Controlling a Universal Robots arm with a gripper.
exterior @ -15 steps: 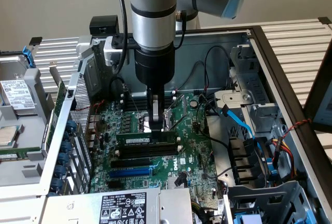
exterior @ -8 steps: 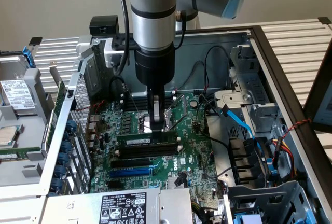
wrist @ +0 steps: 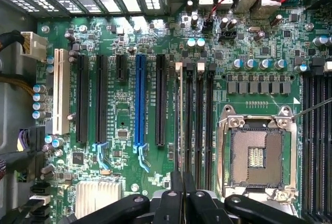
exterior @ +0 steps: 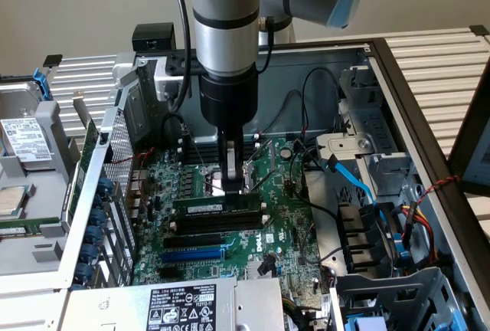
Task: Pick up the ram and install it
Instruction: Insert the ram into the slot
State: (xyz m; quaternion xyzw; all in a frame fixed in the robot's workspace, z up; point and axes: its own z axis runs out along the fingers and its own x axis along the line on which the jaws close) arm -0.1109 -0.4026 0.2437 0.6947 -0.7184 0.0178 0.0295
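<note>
An open computer case (exterior: 419, 128) lies on its side on a pale, slatted tabletop (exterior: 448, 63). Its dark rim runs along the exterior view's right and its interior is turned upward. The slats show beyond the case's far wall and past its right-hand edge. Just beside the case, on the exterior view's left, rests a grey metal frame (exterior: 38, 258) carrying a white-labelled drive (exterior: 25, 138). Whether frame and case touch cannot be told.
</note>
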